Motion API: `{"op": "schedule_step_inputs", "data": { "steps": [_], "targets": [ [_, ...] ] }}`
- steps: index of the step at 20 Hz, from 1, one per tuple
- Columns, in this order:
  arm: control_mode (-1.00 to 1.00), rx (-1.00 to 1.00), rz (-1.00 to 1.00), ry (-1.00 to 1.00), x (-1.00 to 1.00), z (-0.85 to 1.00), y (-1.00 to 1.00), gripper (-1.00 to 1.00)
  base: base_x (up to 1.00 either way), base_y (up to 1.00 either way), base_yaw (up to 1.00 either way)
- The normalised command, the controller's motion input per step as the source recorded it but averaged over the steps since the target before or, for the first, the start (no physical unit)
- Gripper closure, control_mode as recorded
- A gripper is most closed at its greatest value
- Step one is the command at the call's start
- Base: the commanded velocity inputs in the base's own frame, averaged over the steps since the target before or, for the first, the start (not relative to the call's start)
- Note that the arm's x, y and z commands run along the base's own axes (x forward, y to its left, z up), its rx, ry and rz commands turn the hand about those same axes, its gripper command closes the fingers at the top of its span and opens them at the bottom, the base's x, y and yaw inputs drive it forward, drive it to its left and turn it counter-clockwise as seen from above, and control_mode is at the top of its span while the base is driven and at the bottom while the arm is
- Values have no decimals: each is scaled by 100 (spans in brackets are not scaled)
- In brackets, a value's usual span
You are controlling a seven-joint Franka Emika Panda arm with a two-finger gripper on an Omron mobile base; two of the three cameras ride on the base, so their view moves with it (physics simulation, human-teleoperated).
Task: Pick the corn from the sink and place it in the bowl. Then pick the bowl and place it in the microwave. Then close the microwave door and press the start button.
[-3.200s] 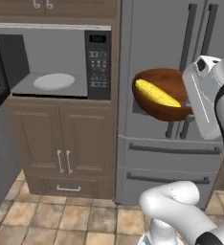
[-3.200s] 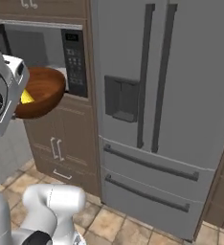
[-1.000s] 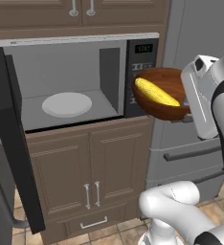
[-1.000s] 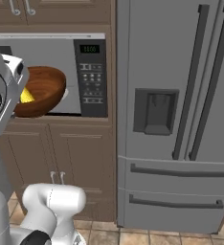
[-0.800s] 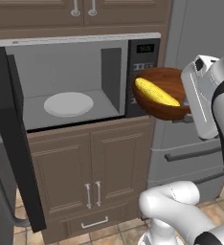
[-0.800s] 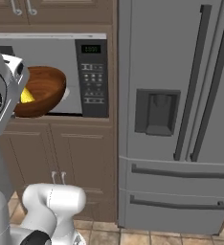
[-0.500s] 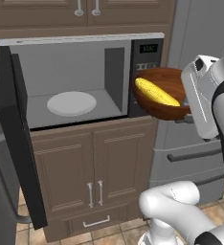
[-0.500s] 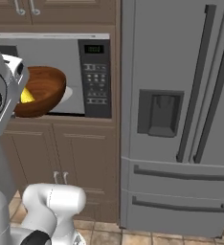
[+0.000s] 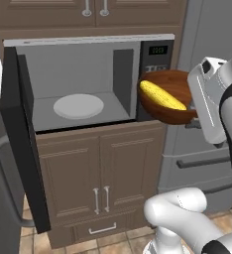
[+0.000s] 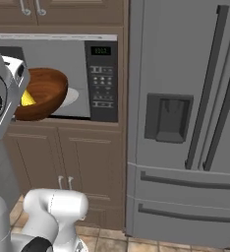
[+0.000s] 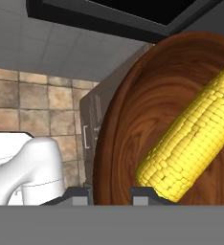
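Gripping the rim of the wooden bowl [image 9: 170,96] with the pincer [image 11: 111,194], corn [image 9: 162,95] lying inside, held right of centre before the open microwave [image 9: 88,82], door [image 9: 21,144] swung left

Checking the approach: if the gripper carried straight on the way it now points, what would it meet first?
The gripper holds the bowl by its rim, so the bowl and corn lead. Beyond them, probably the microwave's open cavity or the cabinet front just below it, though depth is unclear.
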Motion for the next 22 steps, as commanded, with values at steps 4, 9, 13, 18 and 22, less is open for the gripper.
{"op": "schedule_step_inputs", "data": {
  "steps": [4,9,13,18,22],
  "targets": [
    [100,0,0,0,0,0,0,100,0,20,8],
    [-100,0,2,0,0,-7,3,100,0,10,4],
    [-100,-1,9,1,16,-49,26,100,0,0,0],
    [-100,-5,6,1,81,-77,59,100,0,0,0],
    [-100,-2,0,2,100,-12,52,100,0,0,0]
  ]
}}
